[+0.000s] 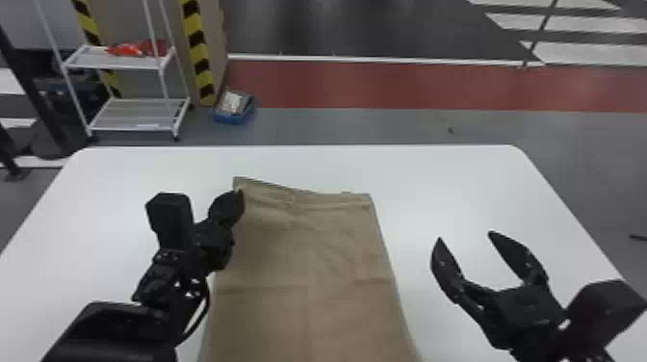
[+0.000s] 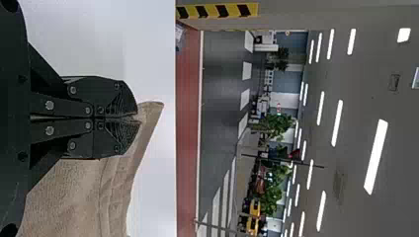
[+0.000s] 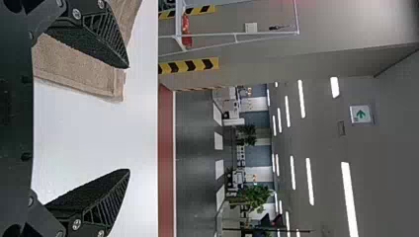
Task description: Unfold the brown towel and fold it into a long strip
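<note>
Head view: my left gripper has its two fingers pressed together, pinching the brown towel at its left edge, close to the far left corner. The towel lies long on the white table, from a far edge that slants a little down to where the near part runs out of sight at the bottom. Shallow creases cross it, with some rumpling along the far end.

My right gripper is on the other side of the towel, apart from its right edge, its fingers spread wide and pointing toward the far side of the table.

From my left wrist, the left gripper has both jaws meeting along their length, and the small corner of brown cloth pokes out just past the tips. Folds run along the cloth beside them.

From my right wrist, the right gripper stands open, white tabletop showing between the fingers; one finger overlaps the towel in that view, though I cannot tell its height over the cloth.

Beyond the table I see a white rack carrying a red bundle, a blue bin on the floor, and a red floor band.
</note>
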Tool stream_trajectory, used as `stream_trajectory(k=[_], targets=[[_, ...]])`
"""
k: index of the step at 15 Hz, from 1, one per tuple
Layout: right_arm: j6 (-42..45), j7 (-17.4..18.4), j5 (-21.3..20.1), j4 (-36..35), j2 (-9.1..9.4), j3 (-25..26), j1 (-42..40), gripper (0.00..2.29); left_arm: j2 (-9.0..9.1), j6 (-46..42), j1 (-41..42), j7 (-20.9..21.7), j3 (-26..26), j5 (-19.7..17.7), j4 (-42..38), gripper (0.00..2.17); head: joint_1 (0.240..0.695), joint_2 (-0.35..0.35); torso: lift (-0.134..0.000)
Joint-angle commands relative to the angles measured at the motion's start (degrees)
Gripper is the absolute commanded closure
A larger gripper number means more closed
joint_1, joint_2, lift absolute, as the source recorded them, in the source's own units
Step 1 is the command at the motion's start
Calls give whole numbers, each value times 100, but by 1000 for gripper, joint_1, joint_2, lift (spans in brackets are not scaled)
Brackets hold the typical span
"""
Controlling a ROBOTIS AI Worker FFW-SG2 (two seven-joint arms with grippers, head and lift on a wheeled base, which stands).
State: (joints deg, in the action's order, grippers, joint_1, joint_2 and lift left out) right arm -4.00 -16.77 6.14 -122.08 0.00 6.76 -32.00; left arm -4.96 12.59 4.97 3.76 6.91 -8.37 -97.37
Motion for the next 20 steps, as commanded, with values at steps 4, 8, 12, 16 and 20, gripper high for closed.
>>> stream_trajectory(k=[4, 8, 12, 16, 20], targets=[[-53, 121, 142, 9, 5, 53, -16, 144, -31, 2060, 1042, 248, 759, 213, -2278, 1447, 695, -117, -123], [-53, 218, 327, 105, 5, 168, -8, 144, -49, 2868, 1314, 248, 1480, 186, -3139, 1447, 695, -245, -123], [-71, 218, 380, 176, 5, 168, 19, 144, -40, 2903, 1244, 178, 1761, 529, -2832, 157, 695, -338, -123], [-229, 218, 459, 307, -9, 203, 63, 144, -31, 2886, 1200, 99, 1585, 555, -2515, 39, 695, -341, -123], [-633, 77, 406, 316, 0, 255, 71, 157, -31, 2552, 1165, -7, 1242, 529, -2331, 39, 695, -313, -123]])
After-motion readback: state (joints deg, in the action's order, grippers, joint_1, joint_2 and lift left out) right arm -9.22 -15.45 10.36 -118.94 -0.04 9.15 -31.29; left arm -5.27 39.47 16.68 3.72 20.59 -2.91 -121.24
